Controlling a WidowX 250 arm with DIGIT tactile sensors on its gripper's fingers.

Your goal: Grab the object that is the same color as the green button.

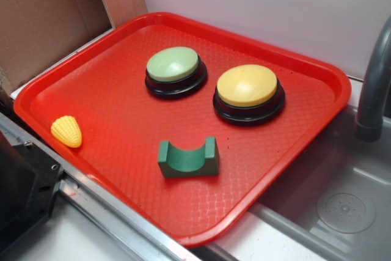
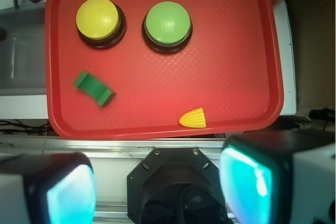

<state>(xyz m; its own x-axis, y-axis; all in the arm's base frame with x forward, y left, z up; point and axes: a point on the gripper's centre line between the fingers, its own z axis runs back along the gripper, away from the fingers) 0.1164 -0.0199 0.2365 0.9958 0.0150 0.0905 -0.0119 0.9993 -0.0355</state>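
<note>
Where textured red tray (image 1: 293, 151) lies, arched green block (image 1: 188, 158), domed green button (image 1: 173, 64).

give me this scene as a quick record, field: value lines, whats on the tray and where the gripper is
surface: red tray beside a grey sink
target: green arch block, cut-out facing up, near the tray's front edge, untouched
colour cue: green button, pale green dome on a black base
other button: yellow button, next to the green one
distractor: yellow toy corn, by the tray's rim
gripper: gripper open, high above and outside the tray, holding nothing
task state: block not yet grasped
</note>
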